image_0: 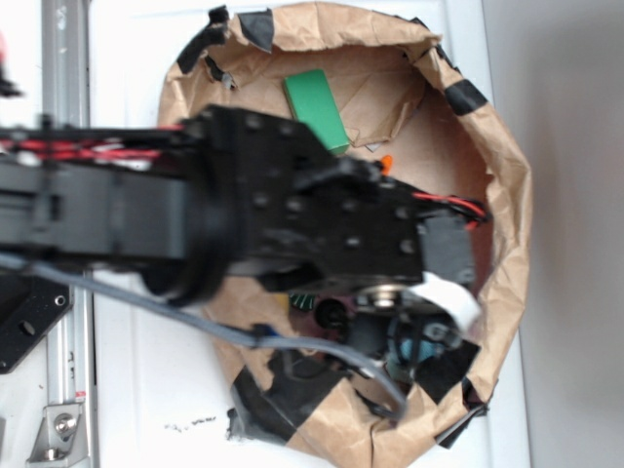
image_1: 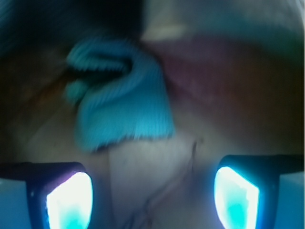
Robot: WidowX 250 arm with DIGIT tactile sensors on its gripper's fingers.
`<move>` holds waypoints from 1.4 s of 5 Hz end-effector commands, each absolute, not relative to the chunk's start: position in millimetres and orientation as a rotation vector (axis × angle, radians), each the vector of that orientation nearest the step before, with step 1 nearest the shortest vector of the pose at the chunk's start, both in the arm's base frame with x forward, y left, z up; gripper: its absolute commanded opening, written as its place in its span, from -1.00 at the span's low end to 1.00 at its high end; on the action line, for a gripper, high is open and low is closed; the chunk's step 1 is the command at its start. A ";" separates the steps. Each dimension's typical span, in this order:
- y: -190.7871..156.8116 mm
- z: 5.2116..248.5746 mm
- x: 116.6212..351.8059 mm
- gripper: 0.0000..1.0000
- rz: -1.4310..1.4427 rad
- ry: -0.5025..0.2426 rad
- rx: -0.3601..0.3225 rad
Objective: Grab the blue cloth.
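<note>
The blue cloth (image_1: pixel 121 107), a pale teal ribbed knit piece, lies crumpled on the brown paper floor in the upper left of the wrist view. My gripper (image_1: pixel 152 200) is open. Its two fingertips (image_1: pixel 69 200) glow at the bottom corners, with only bare paper between them. The cloth sits ahead of the fingers and a little to the left, not touching them. In the exterior view my arm covers the middle of the paper bowl, the gripper (image_0: pixel 414 336) points down near its lower right side, and the cloth is mostly hidden under it.
A brown paper bowl (image_0: pixel 507 195) patched with black tape holds everything. A green block (image_0: pixel 317 107) lies at its far side, and an orange tip (image_0: pixel 387 163) shows by my arm. A metal rail (image_0: pixel 63 58) runs down the left.
</note>
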State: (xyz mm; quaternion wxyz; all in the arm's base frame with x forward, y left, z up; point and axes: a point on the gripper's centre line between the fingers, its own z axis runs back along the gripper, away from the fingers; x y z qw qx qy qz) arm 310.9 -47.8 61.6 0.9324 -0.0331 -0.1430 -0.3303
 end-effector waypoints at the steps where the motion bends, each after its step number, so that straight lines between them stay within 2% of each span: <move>1: -92.9 67.5 321.6 1.00 -0.826 -0.342 -0.146; 2: -104.4 58.8 305.6 1.00 -0.953 -0.326 -0.150; 3: -117.4 50.1 294.0 1.00 -0.977 -0.317 -0.102; 5: -128.5 30.2 326.0 1.00 -0.866 -0.316 -0.013; 6: -113.2 32.6 331.3 -1.00 -0.784 -0.330 -0.029; 7: -92.8 49.6 324.8 -1.00 -0.691 -0.385 0.046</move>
